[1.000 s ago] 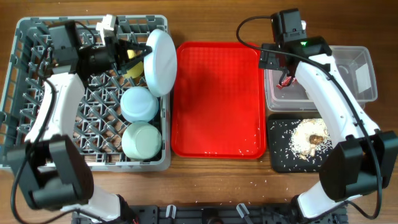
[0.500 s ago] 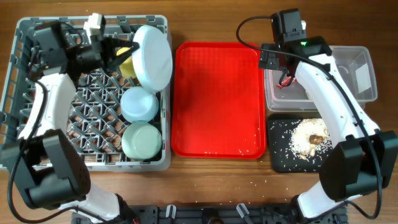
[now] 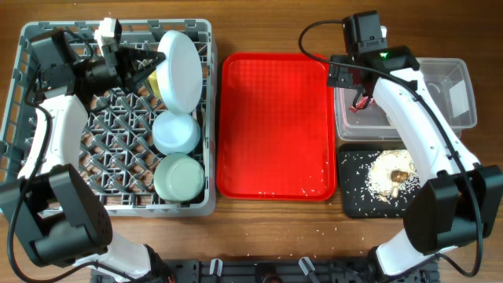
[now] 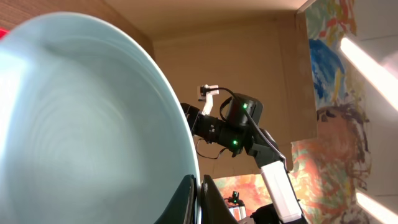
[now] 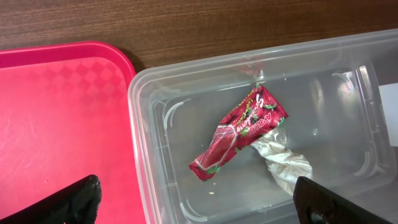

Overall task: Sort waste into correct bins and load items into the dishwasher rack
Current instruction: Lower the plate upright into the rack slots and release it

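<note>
Edgewise, plate (image 3: 181, 67) in left claw (image 3: 152, 73)

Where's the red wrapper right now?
In the right wrist view, the wrapper lies on the floor of the clear tub, touching the crumpled tissue, with the red tray just left of the tub.

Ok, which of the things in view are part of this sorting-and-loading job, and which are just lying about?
Part of the job:
dishwasher rack, light blue plate, light blue bowl, pale green bowl, yellow cup, clear tub, red wrapper, white tissue, black tray, food scraps

Just lying about:
flat red tray, colourful wall art
</note>
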Robot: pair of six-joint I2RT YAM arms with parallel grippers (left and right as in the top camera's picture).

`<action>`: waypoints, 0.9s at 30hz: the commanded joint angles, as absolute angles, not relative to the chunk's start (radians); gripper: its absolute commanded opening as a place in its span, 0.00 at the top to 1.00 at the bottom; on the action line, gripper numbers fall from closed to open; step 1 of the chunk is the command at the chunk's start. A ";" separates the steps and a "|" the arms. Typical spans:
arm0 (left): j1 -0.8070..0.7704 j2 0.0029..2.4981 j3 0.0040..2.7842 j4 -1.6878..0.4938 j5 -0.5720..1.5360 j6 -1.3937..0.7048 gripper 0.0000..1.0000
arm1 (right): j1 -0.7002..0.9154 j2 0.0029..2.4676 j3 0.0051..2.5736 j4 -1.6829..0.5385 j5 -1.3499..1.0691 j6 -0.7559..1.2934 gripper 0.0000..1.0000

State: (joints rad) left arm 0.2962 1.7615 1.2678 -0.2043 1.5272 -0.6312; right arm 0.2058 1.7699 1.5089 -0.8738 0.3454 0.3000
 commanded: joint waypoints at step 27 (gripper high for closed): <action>0.182 1.751 1.268 -0.431 1.174 -0.265 0.89 | 0.204 1.763 1.514 -0.871 0.361 0.289 0.00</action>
State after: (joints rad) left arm 0.1802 1.7596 1.2678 -0.4355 1.1934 -0.3473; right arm 0.2058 1.7699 1.5089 -0.8738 0.3454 0.3000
